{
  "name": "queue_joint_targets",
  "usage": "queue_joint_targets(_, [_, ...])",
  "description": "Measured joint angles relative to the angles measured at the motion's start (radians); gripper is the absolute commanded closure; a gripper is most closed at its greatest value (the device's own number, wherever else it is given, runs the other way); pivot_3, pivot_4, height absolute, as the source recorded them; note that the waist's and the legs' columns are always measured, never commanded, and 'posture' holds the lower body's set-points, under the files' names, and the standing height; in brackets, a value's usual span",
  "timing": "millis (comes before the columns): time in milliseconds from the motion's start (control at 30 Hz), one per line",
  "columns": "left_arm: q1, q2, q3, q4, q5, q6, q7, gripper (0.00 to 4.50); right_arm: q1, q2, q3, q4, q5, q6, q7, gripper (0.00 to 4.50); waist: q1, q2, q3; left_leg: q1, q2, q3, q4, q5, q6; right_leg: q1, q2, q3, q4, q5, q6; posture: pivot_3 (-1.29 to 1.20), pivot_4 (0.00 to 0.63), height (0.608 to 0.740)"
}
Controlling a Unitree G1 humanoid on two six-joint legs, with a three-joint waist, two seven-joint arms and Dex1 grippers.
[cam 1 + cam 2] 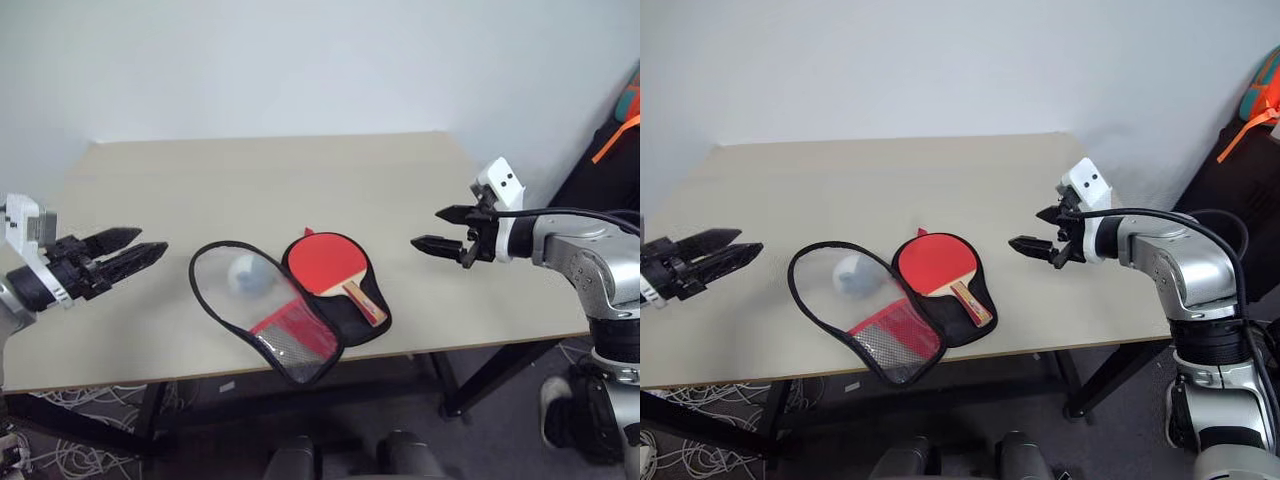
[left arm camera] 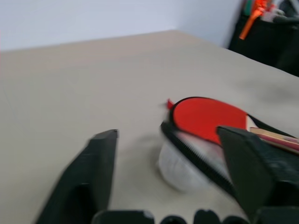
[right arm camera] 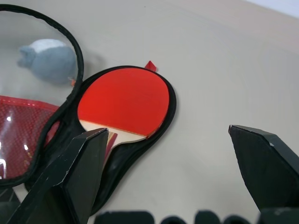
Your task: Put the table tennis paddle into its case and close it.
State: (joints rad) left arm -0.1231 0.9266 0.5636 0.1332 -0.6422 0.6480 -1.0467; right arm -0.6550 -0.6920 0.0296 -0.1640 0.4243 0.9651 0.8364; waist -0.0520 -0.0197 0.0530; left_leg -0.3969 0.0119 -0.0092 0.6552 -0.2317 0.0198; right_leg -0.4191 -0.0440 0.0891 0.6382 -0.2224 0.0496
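The case (image 1: 300, 330) is seen lying unzipped and spread open on the beige bench (image 1: 300, 190), close to the bench's near edge and about midway along it. The table tennis paddle (image 1: 328, 262) is laid in the black half of the case on the side toward the bench's right edge, red face up, its wooden handle (image 1: 366, 304) directed at the near edge. The clear-plastic half is folded out toward the left edge; a small grey plush toy (image 1: 247, 272) is visible through it, and a red mesh panel (image 1: 283, 325) is seen near its narrow end. The left gripper (image 1: 135, 250) is held above the bench near the left edge, well apart from the case, its jaws parted and holding nothing. The right gripper (image 1: 440, 229) is held in the air toward the right edge, also well apart from the case, its jaws spread wide and empty.
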Motion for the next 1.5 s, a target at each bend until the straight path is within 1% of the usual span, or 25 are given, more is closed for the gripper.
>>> queue_joint_targets(67, [0.032, -0.035, -0.001, 0.004, 0.006, -0.010, 0.015, 2.67, 0.000, 0.000, 0.002, 0.000, 0.000, -0.006, 0.003, 0.00, 0.001, 0.000, 0.000, 0.000, 0.000, 0.000, 0.000, 0.000, 0.000, 0.000, -0.001, 0.000, 0.000, 0.000, 0.000, 0.00, 0.000, 0.739])
queue_joint_targets(100, [0.043, -0.055, -0.001, 0.005, 0.009, -0.013, 0.028, 3.12, 0.000, 0.000, 0.002, 0.000, 0.000, -0.008, 0.005, 0.00, 0.001, -0.001, 0.000, 0.000, 0.000, 0.000, 0.000, 0.000, 0.000, 0.000, -0.001, 0.000, 0.000, 0.000, 0.000, 0.00, 0.000, 0.739])
queue_joint_targets(167, [0.061, -0.091, -0.004, -0.002, 0.010, -0.013, 0.051, 3.85, 0.000, -0.001, 0.002, 0.000, 0.000, -0.009, 0.008, 0.00, 0.001, -0.001, 0.000, 0.000, -0.001, 0.000, 0.001, 0.000, 0.000, 0.000, -0.002, 0.000, 0.000, 0.000, 0.000, 0.00, 0.000, 0.739])
queue_joint_targets(200, [0.072, -0.114, -0.010, -0.011, 0.010, -0.012, 0.064, 4.15, 0.000, -0.001, 0.003, 0.000, 0.000, -0.009, 0.008, 0.00, 0.001, -0.001, 0.000, 0.000, -0.001, 0.000, 0.001, 0.000, 0.000, 0.000, -0.002, 0.000, 0.000, 0.000, 0.000, 0.00, 0.000, 0.739])
queue_joint_targets(300, [0.082, -0.185, -0.062, -0.066, 0.012, -0.009, 0.115, 4.15, -0.003, 0.002, 0.003, 0.000, 0.005, -0.008, 0.006, 0.00, 0.004, -0.001, 0.000, 0.000, -0.001, 0.000, 0.001, 0.000, 0.000, 0.002, -0.002, -0.001, 0.000, 0.000, 0.000, 0.00, 0.000, 0.739])
queue_joint_targets(367, [0.086, -0.215, -0.108, -0.106, 0.011, 0.004, 0.132, 4.15, -0.004, 0.007, 0.003, -0.002, 0.008, -0.005, 0.004, 0.00, 0.002, -0.002, -0.001, 0.000, -0.001, 0.000, 0.001, 0.000, 0.000, 0.002, -0.002, 0.000, 0.000, 0.000, 0.000, 0.00, 0.000, 0.739])
queue_joint_targets(433, [0.091, -0.226, -0.138, -0.144, -0.004, 0.030, 0.132, 4.15, -0.004, 0.008, 0.003, -0.003, 0.009, 0.001, 0.001, 0.00, 0.002, -0.002, 0.000, -0.001, -0.001, 0.000, 0.001, 0.000, 0.000, 0.002, -0.002, 0.000, 0.001, 0.000, 0.000, 0.00, 0.000, 0.739])
queue_joint_targets(500, [0.090, -0.226, -0.149, -0.194, -0.048, 0.078, 0.127, 4.15, -0.003, 0.004, 0.003, -0.004, 0.011, 0.003, 0.005, 0.00, 0.001, -0.002, 0.000, -0.001, -0.001, 0.000, 0.001, 0.000, 0.000, 0.002, -0.002, 0.000, 0.001, 0.000, 0.000, 0.00, 0.000, 0.739])
queue_joint_targets(567, [0.079, -0.228, -0.164, -0.255, -0.110, 0.132, 0.114, 4.15, 0.003, -0.020, 0.005, -0.012, 0.016, 0.001, 0.025, 0.00, 0.002, -0.002, 0.000, -0.001, -0.002, 0.000, 0.001, 0.000, 0.000, 0.002, -0.002, 0.000, 0.000, 0.000, 0.000, 0.00, 0.000, 0.739])
queue_joint_targets(667, [0.050, -0.250, -0.223, -0.312, -0.151, 0.174, 0.112, 4.15, 0.025, -0.064, 0.023, -0.045, 0.019, -0.016, 0.070, 0.00, 0.003, -0.001, 0.000, 0.001, -0.002, 0.000, 0.002, 0.000, 0.000, 0.004, -0.002, -0.001, 0.000, 0.000, 0.001, 0.00, 0.000, 0.739])
queue_joint_targets(733, [0.019, -0.290, -0.276, -0.320, -0.155, 0.185, 0.130, 4.15, 0.046, -0.082, 0.033, -0.053, 0.021, -0.037, 0.101, 0.00, 0.003, -0.002, 0.000, 0.001, -0.002, -0.001, 0.003, 0.000, 0.000, 0.006, -0.002, -0.001, 0.000, 0.000, 0.001, 0.00, 0.000, 0.739])
queue_joint_targets(833, [-0.053, -0.384, -0.377, -0.329, -0.139, 0.187, 0.192, 4.15, 0.074, -0.110, 0.053, -0.074, 0.022, -0.078, 0.145, 0.00, 0.005, -0.002, 0.000, 0.001, -0.003, -0.001, 0.004, 0.000, 0.001, 0.007, -0.001, -0.001, 0.000, 0.000, 0.001, 0.00, 0.000, 0.739])
queue_joint_targets(933, [-0.126, -0.484, -0.478, -0.339, -0.102, 0.183, 0.267, 4.15, 0.077, -0.114, 0.066, -0.080, 0.020, -0.104, 0.163, 0.00, 0.006, -0.002, 0.000, 0.001, -0.003, -0.001, 0.005, 0.000, 0.001, 0.008, -0.001, -0.001, 0.000, 0.000, 0.002, 0.00, 0.000, 0.739])
queue_joint_targets(1033, [-0.161, -0.543, -0.532, -0.340, -0.084, 0.188, 0.326, 4.15, 0.077, -0.114, 0.067, -0.078, 0.015, -0.112, 0.160, 0.00, 0.003, -0.002, 0.000, 0.001, -0.003, -0.001, 0.005, 0.000, 0.001, 0.007, 0.000, 0.000, 0.000, 0.000, 0.002, 0.00, 0.000, 0.739])
queue_joint_targets(1133, [-0.154, -0.540, -0.547, -0.366, -0.085, 0.220, 0.352, 4.15, 0.088, -0.118, 0.066, -0.079, 0.011, -0.114, 0.154, 0.00, 0.001, -0.002, 0.000, 0.002, -0.002, -0.002, 0.004, -0.001, 0.001, 0.007, 0.003, 0.002, 0.000, 0.000, 0.002, 0.00, 0.000, 0.739])
queue_joint_targets(1267, [-0.076, -0.479, -0.522, -0.435, -0.134, 0.289, 0.352, 4.15, 0.118, -0.118, 0.064, -0.081, 0.008, -0.113, 0.139, 0.00, 0.001, -0.002, 0.000, 0.002, -0.001, -0.001, 0.005, -0.001, 0.001, 0.007, 0.003, 0.002, 0.000, -0.001, 0.001, 0.00, 0.000, 0.739])
queue_joint_targets(1367, [-0.019, -0.450, -0.482, -0.443, -0.178, 0.347, 0.359, 3.57, 0.128, -0.118, 0.064, -0.081, 0.007, -0.113, 0.125, 0.00, 0.002, -0.002, 0.000, 0.002, -0.001, -0.002, 0.005, -0.001, 0.001, 0.007, 0.003, 0.002, 0.000, -0.001, 0.001, 0.00, 0.000, 0.739])
queue_joint_targets(1500, [0.016, -0.456, -0.450, -0.443, -0.238, 0.410, 0.399, 2.17, 0.128, -0.116, 0.064, -0.081, 0.008, -0.112, 0.113, 0.00, 0.005, -0.002, 0.000, 0.002, -0.001, -0.002, 0.006, -0.001, 0.001, 0.007, 0.003, 0.002, 0.000, -0.001, 0.001, 0.00, 0.000, 0.739])
